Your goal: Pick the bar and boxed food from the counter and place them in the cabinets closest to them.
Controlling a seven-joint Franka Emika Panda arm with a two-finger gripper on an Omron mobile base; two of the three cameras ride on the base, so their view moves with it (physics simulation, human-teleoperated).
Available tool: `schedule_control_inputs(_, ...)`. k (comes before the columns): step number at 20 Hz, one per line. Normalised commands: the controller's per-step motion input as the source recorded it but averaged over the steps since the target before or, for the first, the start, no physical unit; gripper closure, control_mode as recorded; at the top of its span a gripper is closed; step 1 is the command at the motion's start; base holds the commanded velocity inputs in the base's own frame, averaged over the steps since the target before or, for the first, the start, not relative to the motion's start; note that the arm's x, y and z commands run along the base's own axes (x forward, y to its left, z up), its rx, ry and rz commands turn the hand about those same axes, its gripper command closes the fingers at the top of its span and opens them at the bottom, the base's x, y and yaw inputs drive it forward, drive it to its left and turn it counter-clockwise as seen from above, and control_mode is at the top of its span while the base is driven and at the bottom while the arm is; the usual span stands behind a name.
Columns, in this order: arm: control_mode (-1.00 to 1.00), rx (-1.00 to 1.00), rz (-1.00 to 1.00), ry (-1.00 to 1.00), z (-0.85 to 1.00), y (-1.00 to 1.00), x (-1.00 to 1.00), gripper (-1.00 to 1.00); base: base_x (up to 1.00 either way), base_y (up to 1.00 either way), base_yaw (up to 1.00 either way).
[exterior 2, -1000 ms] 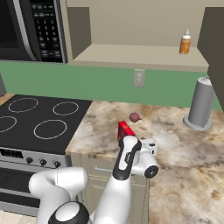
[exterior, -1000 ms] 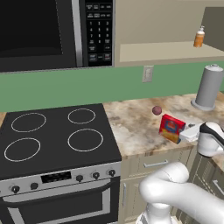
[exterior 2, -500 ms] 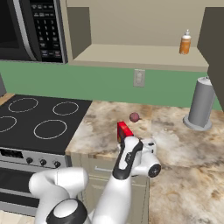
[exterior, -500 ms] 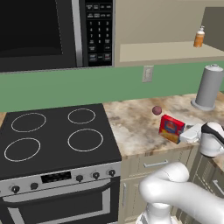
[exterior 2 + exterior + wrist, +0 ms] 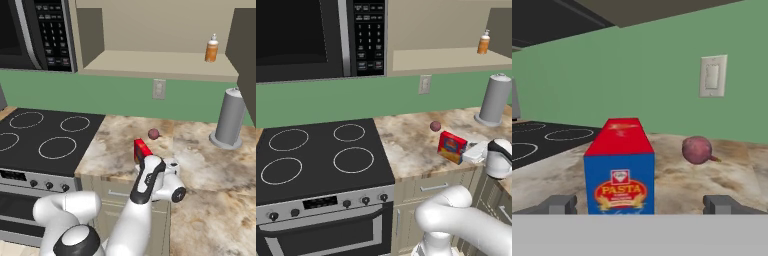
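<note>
The counter (image 5: pixel 416 145) carries the box (image 5: pixel 621 165) standing upright near its front edge; the blue face reads "PASTA", smaller print too blurred to read. The gripper (image 5: pixel 641 204) sits low and level just to the right of it, jaws wide apart, apparently not touching. A dark-red ball (image 5: pixel 697 149) lies beyond, apart.

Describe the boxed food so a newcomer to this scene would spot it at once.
Start at the black stovetop and move right onto the marbled counter. The boxed food stands near its front edge: a red carton with a blue and yellow label, unlike the small dark-red ball behind it.
</note>
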Motion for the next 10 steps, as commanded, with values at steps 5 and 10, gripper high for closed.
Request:
schedule_control_inputs(5,-1.0,0.0,0.0,0.0,-0.11,0.0,0.0,-1.0,0.0,0.0,0.0)
schedule_control_inputs(10,-1.0,0.0,0.0,0.0,-0.07,0.0,0.0,-1.0,0.0,0.0,0.0)
